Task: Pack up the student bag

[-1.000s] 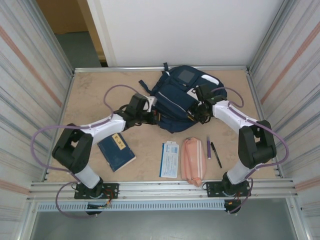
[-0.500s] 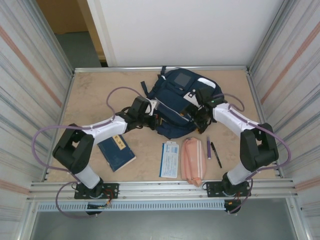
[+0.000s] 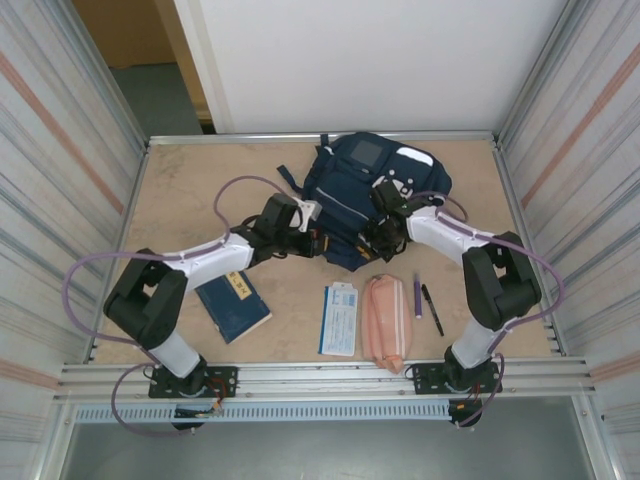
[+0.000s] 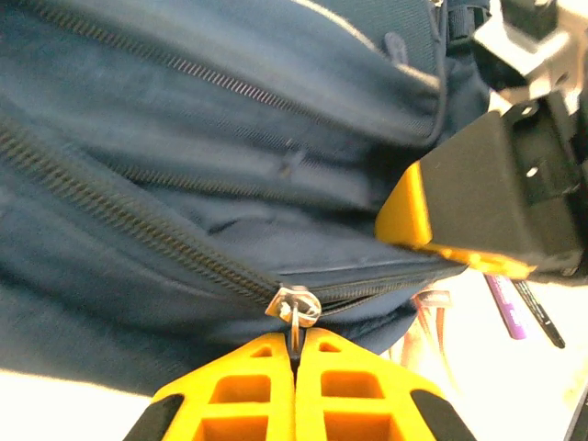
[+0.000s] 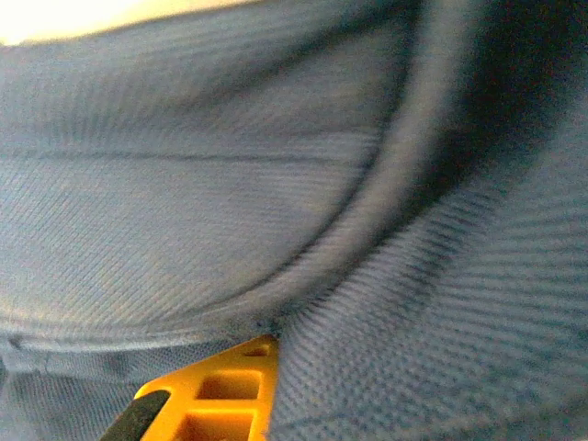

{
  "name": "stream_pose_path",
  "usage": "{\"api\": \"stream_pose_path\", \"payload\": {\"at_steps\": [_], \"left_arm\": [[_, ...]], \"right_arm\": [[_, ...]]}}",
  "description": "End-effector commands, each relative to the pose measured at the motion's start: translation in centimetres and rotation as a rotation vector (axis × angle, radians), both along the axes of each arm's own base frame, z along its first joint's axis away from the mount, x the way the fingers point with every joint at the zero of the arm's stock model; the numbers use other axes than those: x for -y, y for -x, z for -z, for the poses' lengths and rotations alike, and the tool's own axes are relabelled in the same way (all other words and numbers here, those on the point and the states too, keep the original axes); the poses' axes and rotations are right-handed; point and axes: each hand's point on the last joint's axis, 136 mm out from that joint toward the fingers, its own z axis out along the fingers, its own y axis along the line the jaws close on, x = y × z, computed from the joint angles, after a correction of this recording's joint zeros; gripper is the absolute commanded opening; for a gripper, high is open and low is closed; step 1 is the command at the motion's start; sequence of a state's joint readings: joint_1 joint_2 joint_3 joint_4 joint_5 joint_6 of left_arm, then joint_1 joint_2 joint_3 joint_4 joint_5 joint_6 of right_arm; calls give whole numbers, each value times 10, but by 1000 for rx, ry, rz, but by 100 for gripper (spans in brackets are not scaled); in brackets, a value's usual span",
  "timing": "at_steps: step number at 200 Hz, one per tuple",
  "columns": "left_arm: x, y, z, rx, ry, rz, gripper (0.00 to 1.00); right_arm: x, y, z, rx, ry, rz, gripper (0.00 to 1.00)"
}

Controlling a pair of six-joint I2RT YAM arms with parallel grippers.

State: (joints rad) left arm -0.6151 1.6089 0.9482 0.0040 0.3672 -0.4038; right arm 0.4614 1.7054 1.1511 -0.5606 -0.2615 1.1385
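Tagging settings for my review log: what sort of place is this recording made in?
Probably a purpose-built robot test cell: a wooden tabletop fenced by ribbed side panels, an aluminium rail carrying both arm bases, a plain white back wall.

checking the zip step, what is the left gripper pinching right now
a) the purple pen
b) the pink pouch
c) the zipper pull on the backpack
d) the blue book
c: in the left wrist view the left gripper is closed on the metal zipper pull of the backpack.
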Motion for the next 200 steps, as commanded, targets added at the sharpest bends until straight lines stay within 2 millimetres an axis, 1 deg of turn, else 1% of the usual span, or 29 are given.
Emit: {"api": "stream_pose_path", "payload": {"at_steps": [1, 12, 28, 46, 64, 86, 92, 99, 106, 107, 112, 118, 122, 126, 134, 143, 167, 179, 200], "left_arm": [[-37, -9, -10, 55, 2, -61, 0], [-52, -8, -5, 50, 5, -90, 0], [-61, -4, -3, 64, 7, -94, 0], [-60, 3, -1, 62, 10, -67, 0], [-56, 7, 5, 48, 0, -44, 0], [-47, 10, 14, 35, -16, -19, 0], [-44, 11, 16, 31, -19, -12, 0], [-39, 11, 18, 29, -19, -4, 0], [-33, 13, 19, 26, -18, 6, 0], [-33, 12, 19, 27, -18, 7, 0], [-28, 13, 20, 26, -16, 12, 0], [-21, 14, 20, 27, -10, 27, 0], [-17, 15, 20, 26, -8, 39, 0], [-13, 15, 19, 26, -7, 48, 0], [-5, 17, 20, 20, -7, 64, 0], [3, 18, 19, 18, -3, 77, 0], [20, 21, 15, 15, 21, 117, 0], [22, 23, 13, 10, 23, 131, 0], [17, 24, 12, 18, 8, 133, 0]], "right_arm": [[8, -36, -27, 201, 107, -224, 0], [15, -41, -31, 243, 152, -275, 0], [19, -49, -33, 296, 187, -356, 0], [14, -56, -35, 337, 157, -434, 0], [17, -66, -39, 371, 125, -451, 0], [41, -84, -43, 407, 172, -420, 0], [49, -88, -43, 400, 177, -400, 4], [56, -91, -40, 380, 162, -378, 12], [60, -91, -39, 359, 129, -351, 28], [60, -91, -39, 358, 123, -347, 29], [60, -91, -40, 348, 93, -332, 38], [57, -88, -41, 343, 51, -322, 44], [55, -86, -42, 339, 33, -312, 46], [54, -84, -44, 332, 20, -299, 51], [53, -78, -44, 302, 2, -271, 55], [51, -71, -47, 272, -17, -244, 57], [52, -46, -46, 168, -27, -152, 61], [58, -33, -43, 126, 39, -91, 63], [49, -23, -50, 155, 63, -95, 66]]}}
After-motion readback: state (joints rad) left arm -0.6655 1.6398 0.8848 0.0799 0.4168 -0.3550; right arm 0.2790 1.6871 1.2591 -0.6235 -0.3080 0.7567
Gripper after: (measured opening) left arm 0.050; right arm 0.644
